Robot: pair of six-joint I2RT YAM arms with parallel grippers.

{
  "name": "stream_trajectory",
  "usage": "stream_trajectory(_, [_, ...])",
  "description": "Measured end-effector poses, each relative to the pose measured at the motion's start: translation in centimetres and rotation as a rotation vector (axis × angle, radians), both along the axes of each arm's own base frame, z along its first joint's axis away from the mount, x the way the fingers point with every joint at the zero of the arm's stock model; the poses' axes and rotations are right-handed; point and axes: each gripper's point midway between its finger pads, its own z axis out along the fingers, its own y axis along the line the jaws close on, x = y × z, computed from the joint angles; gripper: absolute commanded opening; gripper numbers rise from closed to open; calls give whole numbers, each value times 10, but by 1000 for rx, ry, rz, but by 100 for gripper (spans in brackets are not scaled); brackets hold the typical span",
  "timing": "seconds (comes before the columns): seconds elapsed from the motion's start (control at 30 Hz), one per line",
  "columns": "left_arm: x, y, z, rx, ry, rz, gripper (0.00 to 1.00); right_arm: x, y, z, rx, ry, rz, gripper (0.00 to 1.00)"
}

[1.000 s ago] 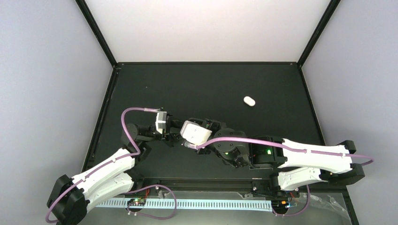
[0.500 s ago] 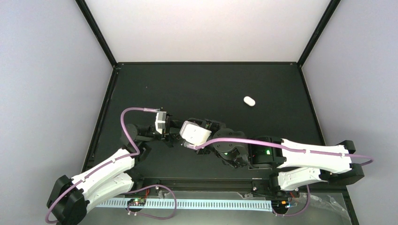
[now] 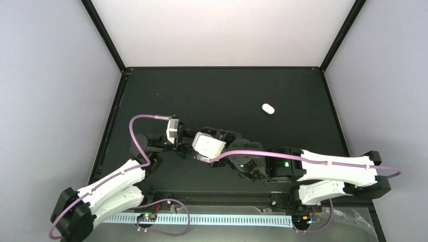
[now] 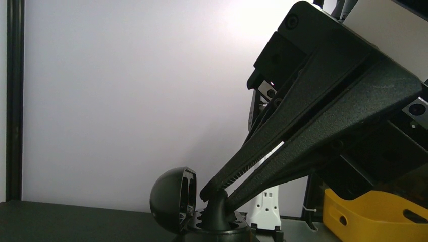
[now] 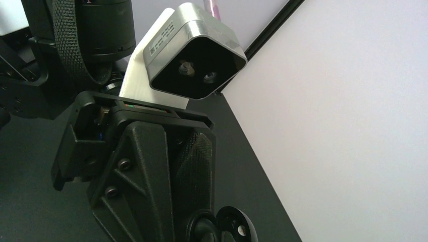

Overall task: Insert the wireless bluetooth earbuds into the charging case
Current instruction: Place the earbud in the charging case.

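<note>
Black and round, the charging case (image 4: 174, 205) sits lid-open over the near-left part of the desk (image 3: 227, 91), clamped by the closed left fingers (image 5: 151, 191), the closed right fingers (image 4: 323, 106) tip-down in its base, any earbud there too small to tell, open desk running past a white oval (image 3: 268, 108) to the far and right rims

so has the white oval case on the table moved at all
No. The white oval case lies in the same spot, equally far from the right edge of the table in each overhead picture.
</note>
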Motion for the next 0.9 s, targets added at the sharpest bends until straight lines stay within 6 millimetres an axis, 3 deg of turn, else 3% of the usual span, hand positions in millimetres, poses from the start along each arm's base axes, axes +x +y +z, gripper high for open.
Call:
stream_trajectory(0.13, [-1,0,0,0,1,-4,2,-1,1,0,0,3,9,2])
stream_trajectory(0.53, [-2,-1,0,2,-2,-10,2,-5,-2,4,24,36,25,23])
stream_trajectory(0.7, [0,0,2,-6,-3,6,2,-17,-4,26,90,94,90,46])
stream_trajectory(0.9, [1,0,3,-11,-2,13,2,-22,-31,82,271,143,119,66])
